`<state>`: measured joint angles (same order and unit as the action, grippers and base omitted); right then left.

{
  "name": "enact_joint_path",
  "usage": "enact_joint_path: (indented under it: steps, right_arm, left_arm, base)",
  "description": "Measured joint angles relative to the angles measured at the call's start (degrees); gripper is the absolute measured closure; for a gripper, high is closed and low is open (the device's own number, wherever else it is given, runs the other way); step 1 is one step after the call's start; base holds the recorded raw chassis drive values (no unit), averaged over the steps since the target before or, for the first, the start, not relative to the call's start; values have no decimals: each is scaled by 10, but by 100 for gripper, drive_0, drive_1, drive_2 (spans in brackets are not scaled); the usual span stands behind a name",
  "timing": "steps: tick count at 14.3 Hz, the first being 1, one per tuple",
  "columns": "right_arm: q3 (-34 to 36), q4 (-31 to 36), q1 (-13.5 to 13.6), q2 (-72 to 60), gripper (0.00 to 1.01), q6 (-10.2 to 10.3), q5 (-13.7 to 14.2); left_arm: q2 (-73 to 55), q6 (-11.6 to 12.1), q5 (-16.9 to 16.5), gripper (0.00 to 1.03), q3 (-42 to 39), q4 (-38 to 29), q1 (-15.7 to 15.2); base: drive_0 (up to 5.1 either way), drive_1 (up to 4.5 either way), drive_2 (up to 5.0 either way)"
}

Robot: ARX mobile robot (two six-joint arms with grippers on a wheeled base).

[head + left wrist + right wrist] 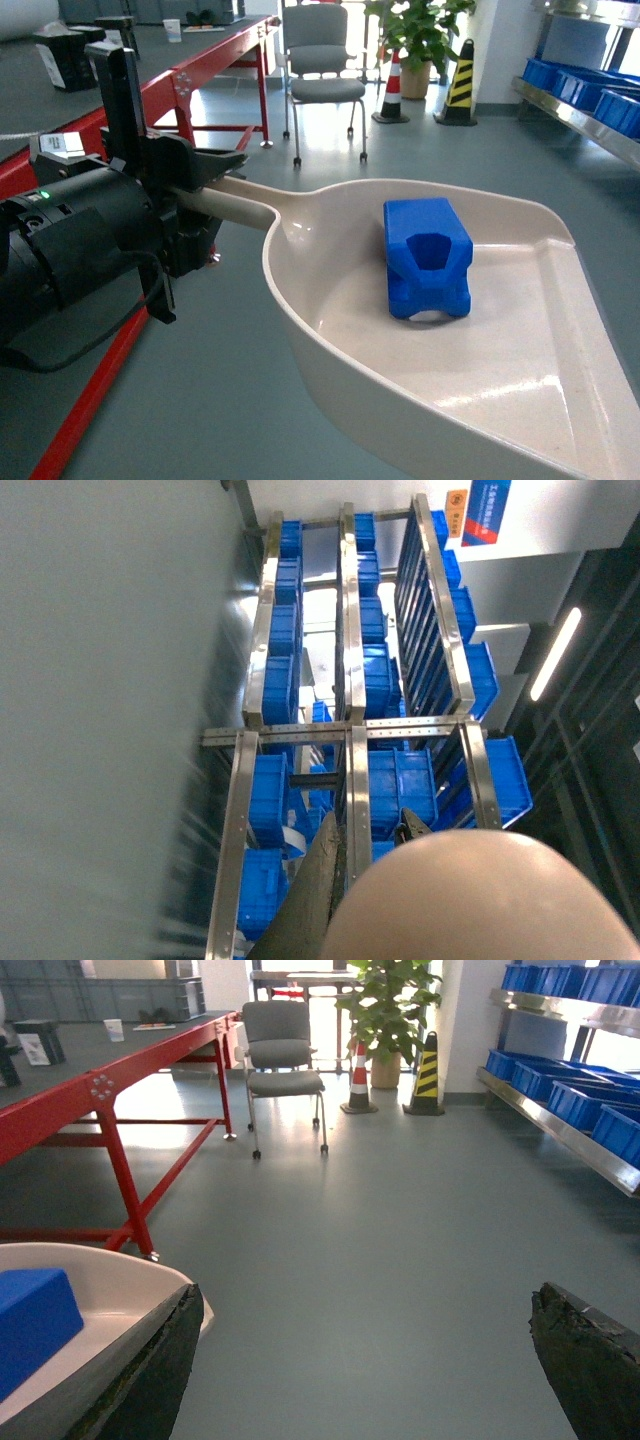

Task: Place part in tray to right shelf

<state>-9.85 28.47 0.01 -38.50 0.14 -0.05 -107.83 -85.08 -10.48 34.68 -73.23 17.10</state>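
Note:
The cream tray (500,390) is held out in the air over the floor, and the blue part (428,256) lies in its pan. My left gripper (190,215) is shut on the tray's round handle (235,205). In the left wrist view, the handle's rounded end (480,900) fills the space between the fingers (318,890). My right gripper (365,1295) is open and empty over bare floor, just right of the tray (100,1280) and the part (30,1325). The steel shelf (580,112) with blue crates (585,85) stands at the far right.
A red-framed workbench (200,75) runs along the left. Behind the tray are a grey chair (322,70), a potted plant (420,35) and striped cones (461,85). In the left wrist view the shelf (350,730) shows several rows of blue crates.

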Motion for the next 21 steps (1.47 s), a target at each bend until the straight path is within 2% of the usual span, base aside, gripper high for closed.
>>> enact_joint_path:
  steps: [21]
  right_arm:
    - [1, 0, 0, 0, 3, 0, 0]
  left_arm:
    - [0, 0, 0, 90, 0, -1, 0]
  base:
    - [7, 420, -407]
